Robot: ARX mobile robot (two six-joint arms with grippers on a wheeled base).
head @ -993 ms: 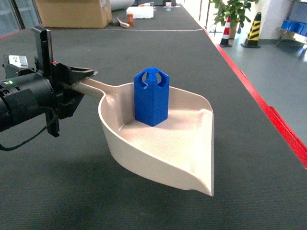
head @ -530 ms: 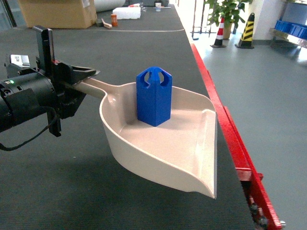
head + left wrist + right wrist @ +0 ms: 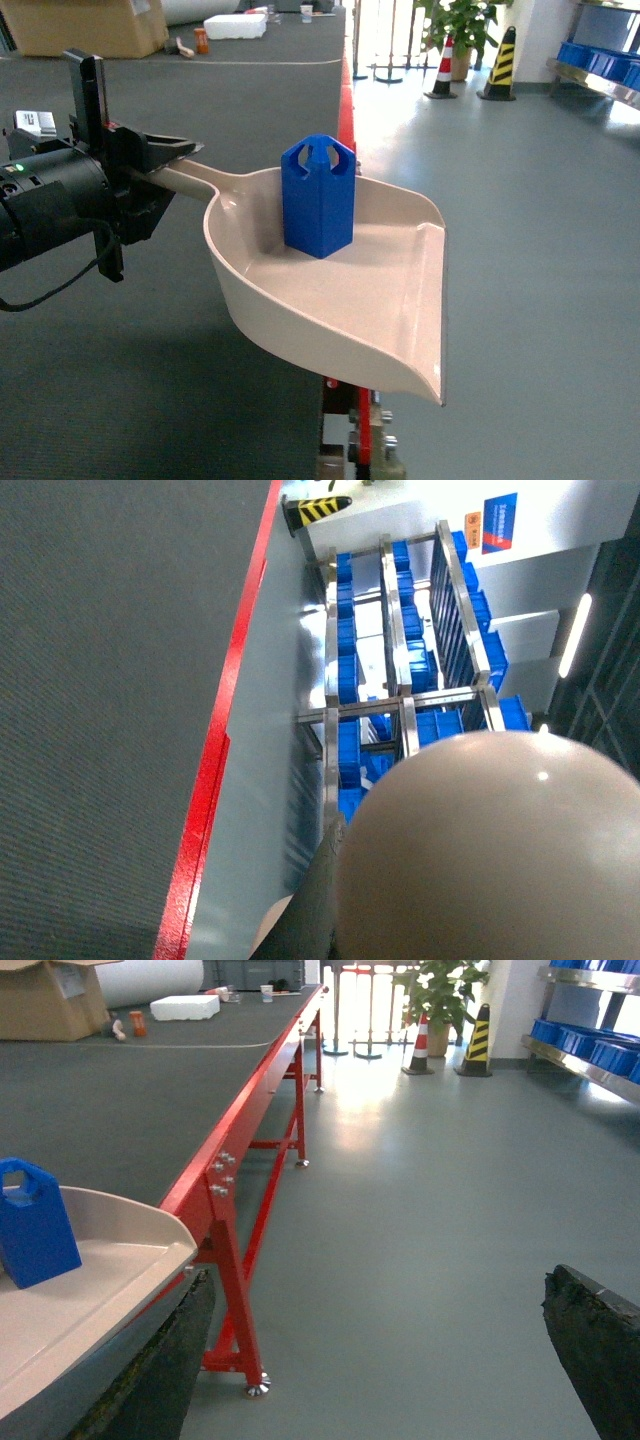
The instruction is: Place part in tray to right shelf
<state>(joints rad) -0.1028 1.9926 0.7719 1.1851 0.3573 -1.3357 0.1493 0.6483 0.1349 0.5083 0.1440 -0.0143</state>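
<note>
The blue part (image 3: 318, 195) stands upright at the back of the beige tray (image 3: 340, 300). My left gripper (image 3: 170, 165) is shut on the tray's handle (image 3: 190, 181) and holds the tray level in the air, its front lip out past the table's red edge (image 3: 345, 95). In the left wrist view the tray's rounded back (image 3: 490, 850) fills the lower right. The right wrist view catches the part (image 3: 35, 1222) and the tray (image 3: 90, 1290) at its left. My right gripper (image 3: 375, 1360) is open over bare floor. The right shelf (image 3: 600, 75), holding blue crates, runs along the far right.
A cardboard box (image 3: 80, 25), a white block (image 3: 235, 25) and small items lie at the table's far end. Traffic cones (image 3: 500, 65) and a potted plant (image 3: 460, 30) stand on the grey floor. Steel racks of blue crates (image 3: 400, 680) show in the left wrist view.
The head view has swung right: the table's red edge slid from the right side to the middle, and floor now lies under the tray's front. Tray, part and left gripper kept their hold.
</note>
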